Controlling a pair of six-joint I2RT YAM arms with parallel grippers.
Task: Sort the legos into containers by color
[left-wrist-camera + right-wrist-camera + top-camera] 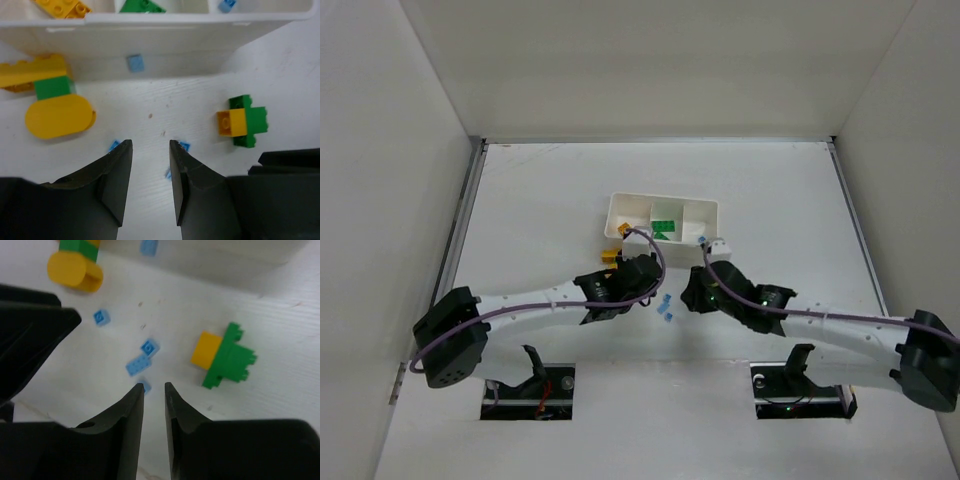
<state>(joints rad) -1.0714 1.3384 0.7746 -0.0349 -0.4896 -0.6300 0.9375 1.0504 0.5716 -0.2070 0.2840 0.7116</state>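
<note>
- Left gripper [150, 145]: fingers partly spread, gripping nothing. A yellow-and-green lego cluster [50, 95] lies ahead to their left, a green-and-yellow lego [243, 121] ahead to their right, and the tray [150, 45] straight beyond.
- Right gripper [154, 387]: fingers a narrow gap apart, empty. Tiny blue legos [137, 365] lie just ahead of the tips.

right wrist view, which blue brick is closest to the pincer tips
The blue brick partly hidden behind a fingertip of the right pincer; the other blue ones lie farther off.
</note>
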